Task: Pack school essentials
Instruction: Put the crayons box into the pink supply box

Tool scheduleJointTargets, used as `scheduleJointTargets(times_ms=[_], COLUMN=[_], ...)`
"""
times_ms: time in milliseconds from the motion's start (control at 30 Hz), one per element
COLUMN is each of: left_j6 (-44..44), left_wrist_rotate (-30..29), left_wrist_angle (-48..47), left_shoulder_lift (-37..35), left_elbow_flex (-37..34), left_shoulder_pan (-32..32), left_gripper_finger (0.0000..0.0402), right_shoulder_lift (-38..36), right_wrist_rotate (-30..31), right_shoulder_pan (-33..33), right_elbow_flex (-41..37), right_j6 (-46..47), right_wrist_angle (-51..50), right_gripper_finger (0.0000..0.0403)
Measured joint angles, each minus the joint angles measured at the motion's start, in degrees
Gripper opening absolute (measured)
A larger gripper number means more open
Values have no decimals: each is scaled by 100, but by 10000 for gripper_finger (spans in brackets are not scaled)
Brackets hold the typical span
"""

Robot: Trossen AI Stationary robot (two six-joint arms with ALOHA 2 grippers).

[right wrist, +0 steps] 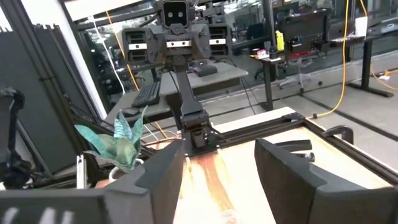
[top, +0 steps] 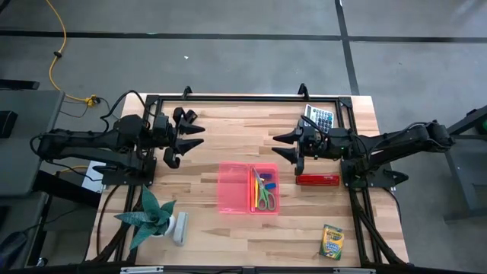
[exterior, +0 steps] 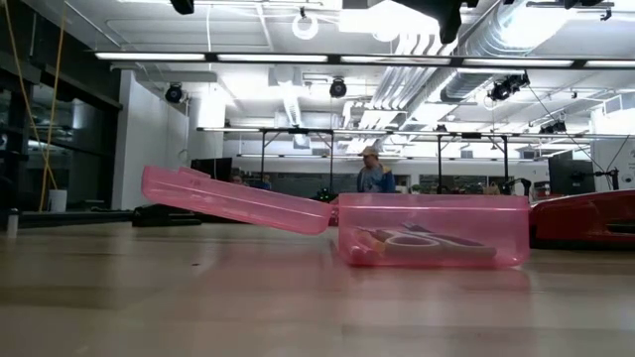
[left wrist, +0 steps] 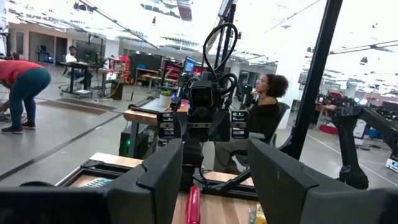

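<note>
Two sets of jaws, left (top: 190, 132) and right (top: 284, 146), hang wide and empty above the surface. Crayon box (top: 332, 242) lies near the front right corner, apart from the pink case (top: 236, 190). Probably light, stiff cardboard; I'd pinch its long sides.

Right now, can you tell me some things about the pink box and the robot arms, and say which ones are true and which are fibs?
1. The pink box is open, its lid lying flat beside it. True.
2. The green-handled scissors lie in the pink box. True.
3. The crayon box is packed inside the pink box. False: it lies on the table, near the front right corner.
4. The left end effector holds a pencil. False: it is open, holds nothing, and hovers over the table's left rear part.
5. The right end effector is open, near the calculator. True.
</note>
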Motion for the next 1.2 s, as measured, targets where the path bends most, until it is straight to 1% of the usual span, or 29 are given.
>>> scheduleJointTargets(times_ms=[33, 100, 200, 233, 267, 367, 467, 533, 667, 767, 900, 967, 1067, 1133, 1200], left_j6=[0, 0, 0, 0, 1, 2, 20, 20, 22, 123, 155, 153, 154, 153, 154], left_wrist_rotate=[2, 3, 8, 11, 18, 22, 20, 22, 22, 22, 22, 21, 22, 19, 21], left_wrist_angle=[0, 0, 0, 0, 0, 0, 0, 0, -6, -48, -59, -59, -59, -58, -59], left_shoulder_lift=[0, 0, 0, 0, 0, 0, 0, 4, 4, 4, 4, 4, 4, 4, 4], left_elbow_flex=[0, 1, 2, 2, 2, 2, 2, 2, 2, 4, 4, 4, 4, 4, 4], left_shoulder_pan=[0, 0, 0, 0, 0, 0, 0, 0, 0, 1, 2, 2, 1, 1, 1], left_gripper_finger=[168, 164, 162, 161, 161, 162, 163, 162, 161, 161, 162, 163, 163, 163, 163], right_shoulder_lift=[0, -2, -101, -173, -249, -600, -1098, -1485, -2456, -3172, -3887, -4029, -3955, -3714, -3334], right_wrist_rotate=[-4, -73, -206, -248, -269, -321, -321, -322, -322, -321, -319, -372, -502, -626, -756], right_shoulder_pan=[-2, -1, -2, -2, -2, -2, -3, -2, -2, -12, -135, -159, -139, -81, 55], right_elbow_flex=[0, 0, 0, 0, 0, 0, -178, -495, -1403, -2016, -2475, -2531, -2379, -2059, -1620], right_j6=[44, 62, 44, 6, -4, 42, 91, 208, 651, 863, 1201, 1330, 1386, 1427, 1406], right_wrist_angle=[0, 0, -94, -207, -321, -894, -1385, -1403, -1318, -1077, -1000, -1037, -1138, -1321, -1859], right_gripper_finger=[177, 135, 39, 20, 15, 23, 5, 6, 1, 1, 0, 0, 0, 0, 0])
